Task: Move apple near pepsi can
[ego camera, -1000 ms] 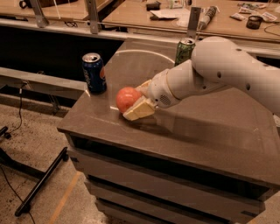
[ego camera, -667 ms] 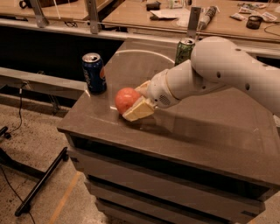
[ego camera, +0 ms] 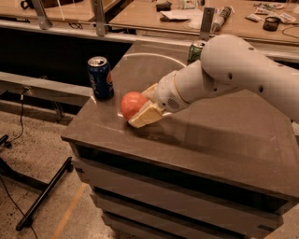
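Note:
The red-orange apple [ego camera: 132, 104] sits low over the dark cabinet top [ego camera: 210, 135], near its left front. My gripper [ego camera: 142, 106] reaches in from the right, its pale fingers [ego camera: 145, 116] closed on either side of the apple. The dark blue pepsi can [ego camera: 100, 77] stands upright at the top's left edge, a short way left and behind the apple. Whether the apple rests on the surface or hangs just above it is unclear.
A green can [ego camera: 195, 51] stands at the back of the top, partly hidden by my white arm [ego camera: 233, 74]. Behind runs a wooden workbench [ego camera: 140, 14] with tools and clutter. Black stand legs [ego camera: 42, 196] lie on the floor at left.

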Robot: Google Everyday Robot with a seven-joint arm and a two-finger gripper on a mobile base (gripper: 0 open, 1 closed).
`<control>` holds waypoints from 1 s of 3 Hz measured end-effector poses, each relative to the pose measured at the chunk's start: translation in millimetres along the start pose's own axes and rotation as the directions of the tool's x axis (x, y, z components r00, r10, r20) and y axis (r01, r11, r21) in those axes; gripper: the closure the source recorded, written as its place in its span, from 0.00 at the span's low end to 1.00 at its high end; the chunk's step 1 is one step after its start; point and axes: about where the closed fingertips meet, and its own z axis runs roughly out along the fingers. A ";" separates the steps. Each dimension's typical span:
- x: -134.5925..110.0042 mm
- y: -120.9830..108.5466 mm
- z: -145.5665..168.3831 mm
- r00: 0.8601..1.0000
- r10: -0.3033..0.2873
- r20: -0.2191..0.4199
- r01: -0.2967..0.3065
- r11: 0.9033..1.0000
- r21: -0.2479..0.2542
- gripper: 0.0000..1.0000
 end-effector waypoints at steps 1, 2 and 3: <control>-9.9 -7.5 -4.2 1.000 -0.020 -0.007 0.020 1.000 0.014 1.00; -13.3 -23.6 -8.7 0.999 -0.028 -0.029 0.029 0.999 0.043 1.00; -12.8 -45.3 -2.9 0.999 -0.027 -0.029 0.029 0.997 0.072 1.00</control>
